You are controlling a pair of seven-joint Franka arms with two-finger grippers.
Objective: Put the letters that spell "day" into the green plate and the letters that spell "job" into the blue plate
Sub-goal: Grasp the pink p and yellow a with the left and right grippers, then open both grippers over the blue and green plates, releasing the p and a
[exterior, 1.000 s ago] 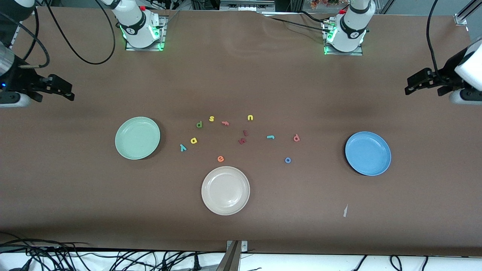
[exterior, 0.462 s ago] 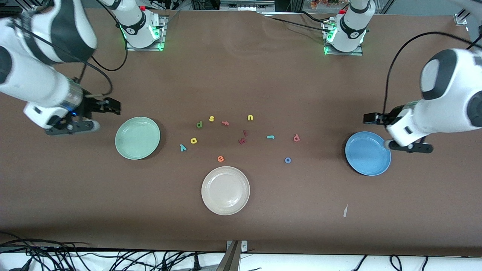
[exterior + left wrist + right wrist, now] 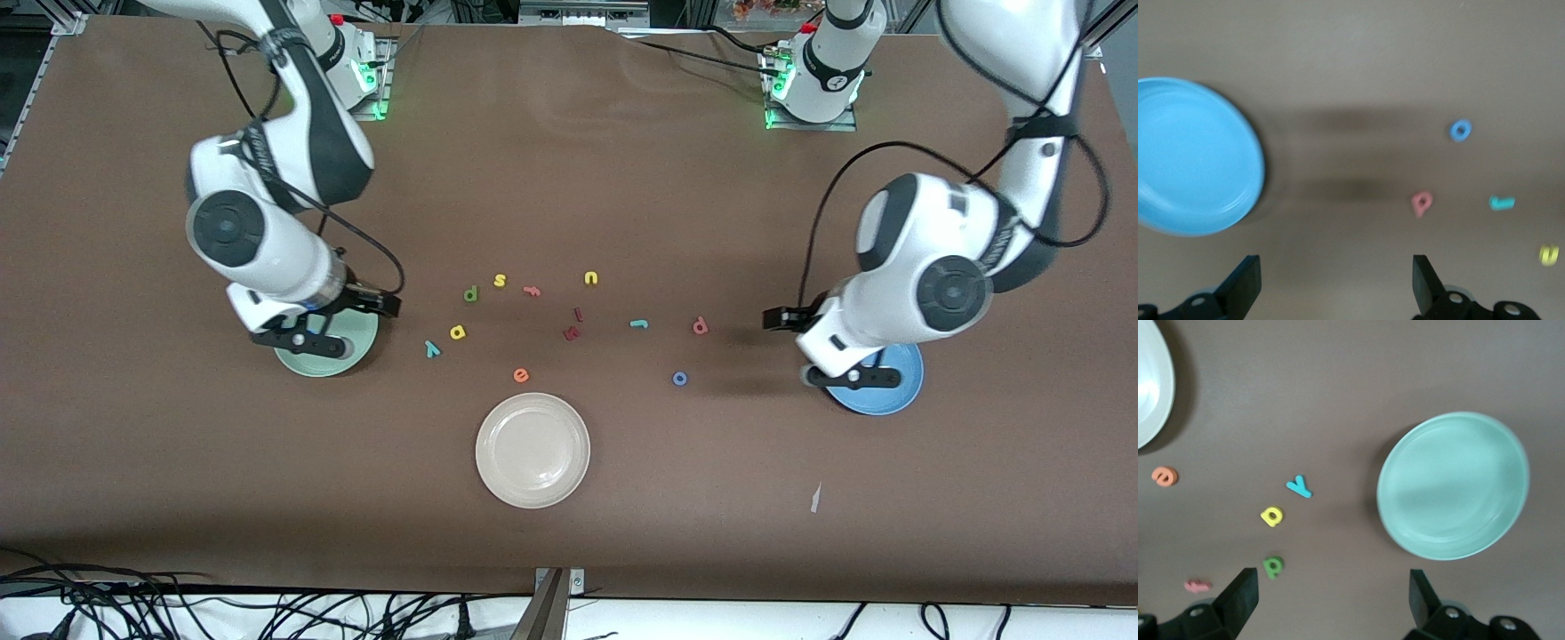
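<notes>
The green plate [image 3: 354, 352] lies under my right arm's hand, and the blue plate [image 3: 893, 396] under my left arm's hand. Between the plates lie the green d [image 3: 470, 293], yellow a [image 3: 458, 332] and teal y [image 3: 432, 348], then the teal j [image 3: 638, 324], salmon b [image 3: 700, 326] and blue o [image 3: 679, 379]. My right gripper [image 3: 1333, 600] hangs open and empty over bare table between the green plate [image 3: 1453, 485] and the d [image 3: 1273, 567]. My left gripper [image 3: 1336, 283] hangs open and empty between the blue plate [image 3: 1191, 157] and the b [image 3: 1421, 203].
A beige plate [image 3: 532, 450] sits nearer the front camera than the letters. Other letters lie among them: a yellow s [image 3: 500, 280], a yellow u [image 3: 591, 278], an orange e [image 3: 521, 375], a salmon piece [image 3: 532, 290] and dark red pieces [image 3: 573, 332].
Both arms have swung in from the table's ends toward the middle, the right hand to the green plate and the left hand to the blue plate. The letters have not moved.
</notes>
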